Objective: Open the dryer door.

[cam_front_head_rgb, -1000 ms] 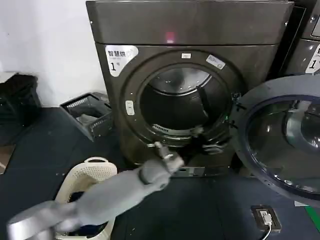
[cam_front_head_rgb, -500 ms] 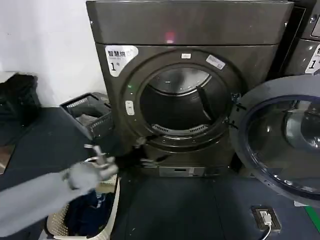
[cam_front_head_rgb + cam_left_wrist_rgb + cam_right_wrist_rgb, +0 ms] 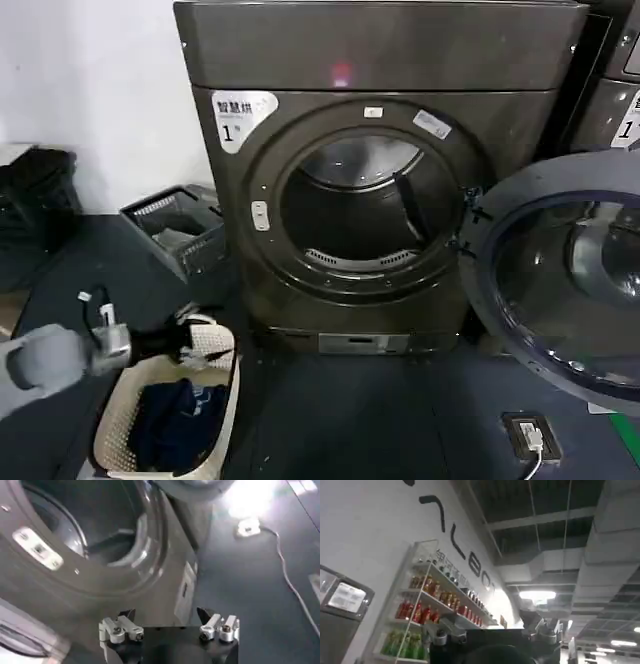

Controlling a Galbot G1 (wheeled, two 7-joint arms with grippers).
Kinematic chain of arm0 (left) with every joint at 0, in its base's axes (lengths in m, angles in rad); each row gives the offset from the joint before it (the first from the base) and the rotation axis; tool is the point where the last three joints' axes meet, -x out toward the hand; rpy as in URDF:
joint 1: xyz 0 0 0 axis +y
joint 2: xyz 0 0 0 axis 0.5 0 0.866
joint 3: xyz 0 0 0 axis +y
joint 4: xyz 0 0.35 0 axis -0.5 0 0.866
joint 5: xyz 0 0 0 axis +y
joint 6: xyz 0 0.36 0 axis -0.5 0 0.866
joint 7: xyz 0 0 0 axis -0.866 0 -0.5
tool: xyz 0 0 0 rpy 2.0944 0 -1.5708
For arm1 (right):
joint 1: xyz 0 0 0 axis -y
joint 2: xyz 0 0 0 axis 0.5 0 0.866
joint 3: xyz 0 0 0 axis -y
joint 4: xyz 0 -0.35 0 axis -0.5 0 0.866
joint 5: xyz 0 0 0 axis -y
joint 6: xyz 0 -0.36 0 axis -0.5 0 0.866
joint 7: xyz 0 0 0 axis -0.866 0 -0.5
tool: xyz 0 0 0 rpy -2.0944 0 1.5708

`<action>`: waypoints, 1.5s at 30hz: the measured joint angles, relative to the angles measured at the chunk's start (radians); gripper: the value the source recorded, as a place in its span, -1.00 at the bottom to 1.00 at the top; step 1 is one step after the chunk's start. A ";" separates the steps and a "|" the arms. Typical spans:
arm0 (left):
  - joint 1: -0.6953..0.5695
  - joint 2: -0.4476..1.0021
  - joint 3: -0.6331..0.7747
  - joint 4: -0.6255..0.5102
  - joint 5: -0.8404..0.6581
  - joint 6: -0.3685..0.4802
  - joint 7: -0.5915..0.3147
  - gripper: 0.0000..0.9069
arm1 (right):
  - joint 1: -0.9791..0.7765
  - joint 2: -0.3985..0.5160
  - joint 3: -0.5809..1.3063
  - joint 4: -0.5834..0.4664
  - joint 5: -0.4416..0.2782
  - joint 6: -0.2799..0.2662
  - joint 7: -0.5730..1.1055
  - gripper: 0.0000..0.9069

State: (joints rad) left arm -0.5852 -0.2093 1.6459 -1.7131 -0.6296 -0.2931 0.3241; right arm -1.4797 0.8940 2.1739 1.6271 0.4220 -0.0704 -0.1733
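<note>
Dryer door [image 3: 560, 275]: swung wide open, hanging right of the dryer [image 3: 380, 60], drum exposed.
Left gripper [image 3: 190, 345]: jaws spread, empty, low over the laundry basket [image 3: 225, 400].
Right gripper [image 3: 490, 632]: jaws apart, holding nothing.

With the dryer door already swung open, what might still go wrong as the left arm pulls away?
The left pincer hangs open just above the laundry basket rim, so it could clip or tip the basket. The dryer door stands wide open on the right, over the floor near the small white device, and could swing back.

Dark floor [image 3: 330, 420] bears dryer [image 3: 380, 60], laundry basket [image 3: 215, 405].
</note>
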 joint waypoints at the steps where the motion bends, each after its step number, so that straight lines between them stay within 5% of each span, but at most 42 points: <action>1: -0.048 -0.004 0.052 0.018 0.017 -0.004 0.006 1.00 | -0.004 -0.001 0.006 0.001 0.000 0.000 0.000 1.00; 6: -0.225 -0.034 0.241 0.122 0.076 -0.046 0.034 1.00 | -0.017 -0.005 0.033 -0.003 0.001 0.000 -0.002 1.00; 13: -0.301 -0.055 0.374 0.251 0.178 -0.075 0.083 1.00 | -0.006 0.010 0.019 -0.002 0.001 0.003 -0.005 1.00; 29: -0.339 -0.064 0.398 0.356 0.292 -0.123 0.232 1.00 | 0.000 0.004 0.009 0.004 0.001 0.004 -0.008 1.00; 45: -0.337 -0.047 0.379 0.356 0.321 -0.141 0.254 1.00 | -0.016 0.007 0.025 0.011 0.007 0.005 -0.007 1.00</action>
State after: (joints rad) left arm -0.9226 -0.2565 2.0247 -1.3573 -0.3088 -0.4343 0.5780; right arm -1.4958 0.9012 2.1985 1.6378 0.4294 -0.0651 -0.1800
